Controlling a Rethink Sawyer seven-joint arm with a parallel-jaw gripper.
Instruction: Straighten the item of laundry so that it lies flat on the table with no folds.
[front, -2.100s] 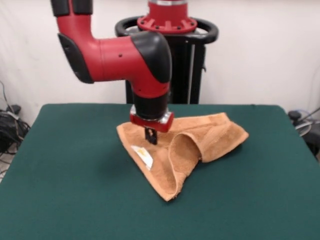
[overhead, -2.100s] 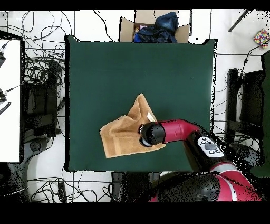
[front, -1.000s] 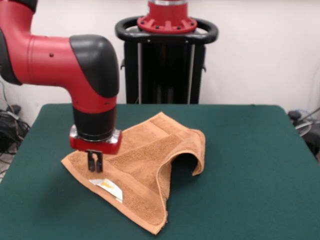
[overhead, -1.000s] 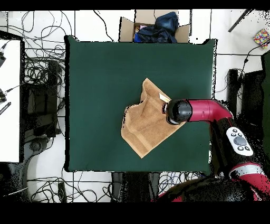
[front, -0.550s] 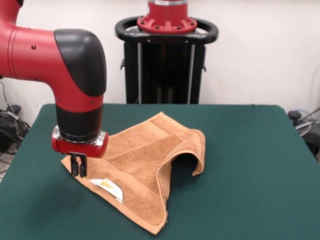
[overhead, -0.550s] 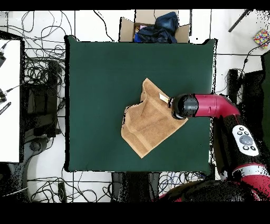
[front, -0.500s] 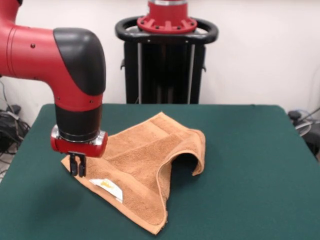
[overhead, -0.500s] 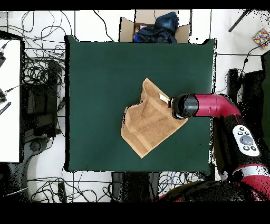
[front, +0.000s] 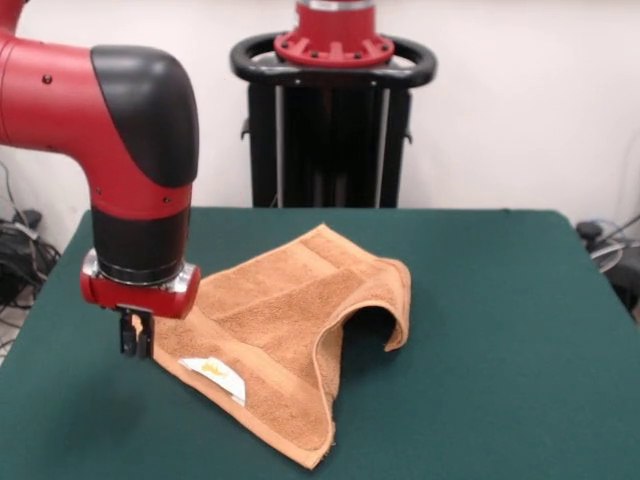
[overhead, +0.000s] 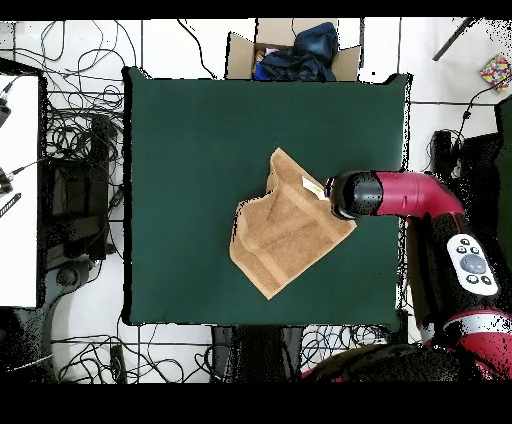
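Note:
The orange-tan item of laundry lies on the green table, mostly spread out. Its right side is doubled over into a raised, hollow fold, and a white tag shows near its front-left edge. From overhead the towel lies right of the centre of the table. My gripper hangs low at the towel's left corner, just off the cloth. Its fingers are slightly parted and hold nothing. In the overhead view the arm's wrist covers the gripper at the towel's right edge.
A cardboard box of dark clothes stands off the table's top edge in the overhead view. Cables lie on the floor at the left. Wide green surface surrounds the towel on every side.
The gripper dragged the towel across the table and partly opened it, then let go. Over the last second it moved off the cloth and rose slightly while the towel stayed still.

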